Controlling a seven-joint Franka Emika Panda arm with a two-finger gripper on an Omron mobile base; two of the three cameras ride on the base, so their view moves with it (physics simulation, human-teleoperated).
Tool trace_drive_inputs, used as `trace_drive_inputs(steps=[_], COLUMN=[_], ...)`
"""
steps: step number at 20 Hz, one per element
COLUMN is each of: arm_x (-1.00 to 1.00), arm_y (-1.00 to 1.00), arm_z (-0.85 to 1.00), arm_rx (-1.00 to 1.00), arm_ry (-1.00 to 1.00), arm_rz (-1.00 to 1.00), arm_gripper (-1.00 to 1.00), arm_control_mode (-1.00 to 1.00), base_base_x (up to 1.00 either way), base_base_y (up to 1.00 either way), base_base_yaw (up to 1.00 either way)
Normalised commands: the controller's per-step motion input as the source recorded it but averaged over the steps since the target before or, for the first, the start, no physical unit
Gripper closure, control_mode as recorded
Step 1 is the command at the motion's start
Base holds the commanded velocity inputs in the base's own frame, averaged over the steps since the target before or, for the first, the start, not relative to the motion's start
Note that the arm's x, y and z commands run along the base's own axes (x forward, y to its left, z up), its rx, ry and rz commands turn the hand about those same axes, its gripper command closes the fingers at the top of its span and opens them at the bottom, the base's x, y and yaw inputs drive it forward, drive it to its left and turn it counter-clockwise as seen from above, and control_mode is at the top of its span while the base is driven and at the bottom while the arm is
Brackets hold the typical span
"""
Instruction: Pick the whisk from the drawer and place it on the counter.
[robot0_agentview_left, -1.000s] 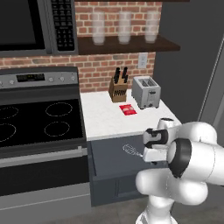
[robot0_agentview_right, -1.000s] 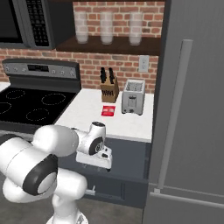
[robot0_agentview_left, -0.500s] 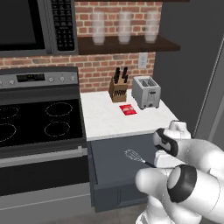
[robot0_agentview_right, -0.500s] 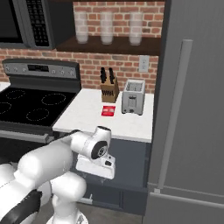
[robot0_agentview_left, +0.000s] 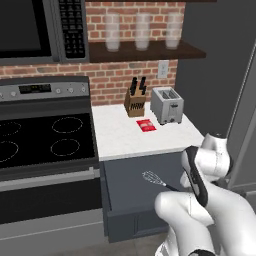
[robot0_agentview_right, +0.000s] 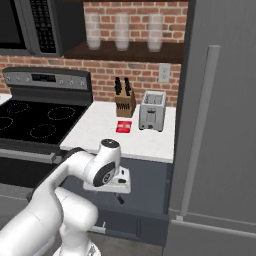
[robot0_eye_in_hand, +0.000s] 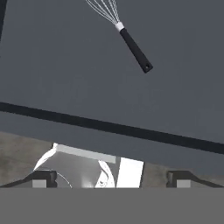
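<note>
The whisk (robot0_agentview_left: 155, 178) lies flat on the floor of the pulled-out dark grey drawer (robot0_agentview_left: 127, 192), wire loops to the left and black handle to the right. In the hand view the whisk (robot0_eye_in_hand: 134, 47) sits at the top, its handle slanting down to the right. My gripper (robot0_eye_in_hand: 111, 179) is open, its two tips wide apart with nothing between them. It hangs over the drawer's front part, short of the whisk. The white counter (robot0_agentview_left: 125, 137) runs behind the drawer. My arm covers the drawer's right side in the left base view.
On the counter stand a knife block (robot0_agentview_left: 135, 102), a toaster (robot0_agentview_left: 167, 105) and a flat red packet (robot0_agentview_left: 146, 125). The black stovetop (robot0_agentview_left: 45, 137) is to the left and the grey fridge (robot0_agentview_right: 220, 125) is close on the right.
The jaws have spread to their full width. My hand has risen slightly over the drawer and the elbow has swung towards the camera. The whisk has not moved.
</note>
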Motion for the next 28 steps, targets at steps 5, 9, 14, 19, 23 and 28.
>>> trace_drive_inputs(steps=[5, 9, 14, 19, 23, 28], arm_x=[0.67, 0.77, 0.35, 0.02, 0.00, 0.12], arm_y=[0.00, 0.00, 0.00, 0.00, 0.00, 0.06], arm_z=[-0.01, -0.03, -0.24, -0.35, -0.41, -0.51], arm_rx=[0.00, 0.00, 0.00, 0.00, 0.00, 0.00], arm_ry=[-0.01, 0.02, 0.00, 0.00, 0.02, 0.03], arm_rz=[0.12, 0.02, 0.00, 0.00, 0.00, 0.00], arm_gripper=[-1.00, -1.00, -1.00, -1.00, -1.00, -1.00], arm_control_mode=[-1.00, -1.00, -1.00, -1.00, -1.00, -1.00], base_base_x=[0.00, 0.00, 0.00, 0.00, 0.00, 0.00], base_base_y=[0.00, 0.00, 0.00, 0.00, 0.00, 0.00], base_base_yaw=[0.00, 0.00, 0.00, 0.00, 0.00, 0.00])
